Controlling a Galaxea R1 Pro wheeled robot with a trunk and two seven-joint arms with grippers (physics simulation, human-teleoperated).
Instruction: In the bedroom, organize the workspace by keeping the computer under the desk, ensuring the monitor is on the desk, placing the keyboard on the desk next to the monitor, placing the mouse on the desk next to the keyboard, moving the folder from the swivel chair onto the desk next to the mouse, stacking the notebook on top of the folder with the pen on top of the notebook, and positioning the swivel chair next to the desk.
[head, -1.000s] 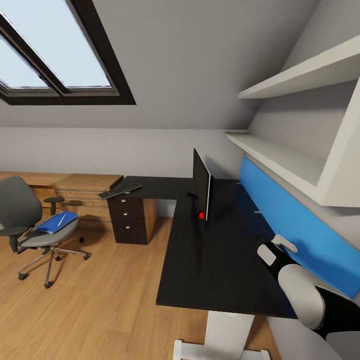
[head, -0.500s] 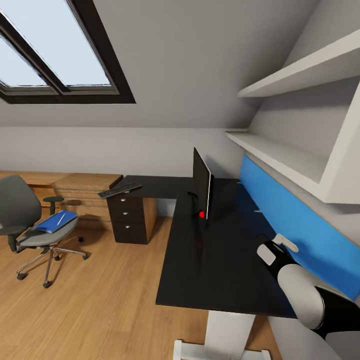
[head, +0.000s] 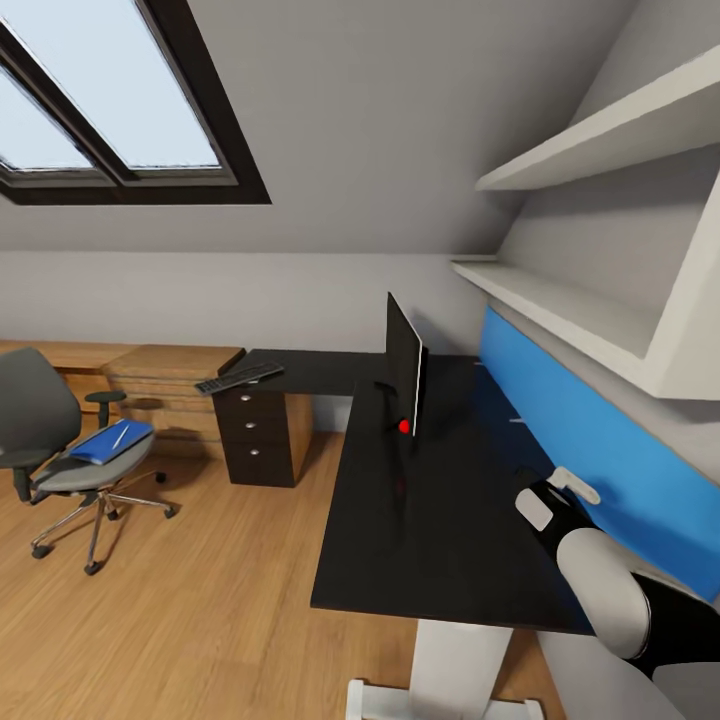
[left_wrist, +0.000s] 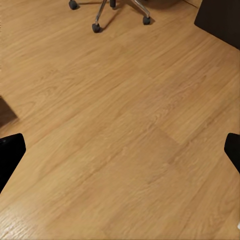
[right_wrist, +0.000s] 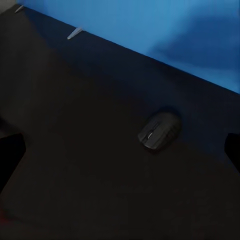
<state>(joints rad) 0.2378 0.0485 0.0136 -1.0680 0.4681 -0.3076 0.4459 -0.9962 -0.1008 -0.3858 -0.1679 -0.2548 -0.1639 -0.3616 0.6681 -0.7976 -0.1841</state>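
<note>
The black L-shaped desk fills the right of the head view. The monitor stands on it, seen edge-on. The keyboard lies on the far wing above the drawer unit. At the left, the swivel chair stands apart from the desk with the blue folder and the pen on its seat. The mouse rests on the desk by the blue panel, beneath my open right gripper. My left gripper hangs open over bare floor. The computer is out of view, and I cannot make out the notebook.
A light-wood chest of drawers stands behind the chair. White shelves jut out above the blue wall panel. Chair casters show in the left wrist view. Wood floor lies between chair and desk.
The head view has drifted very slightly. The things and both grippers have not visibly moved.
</note>
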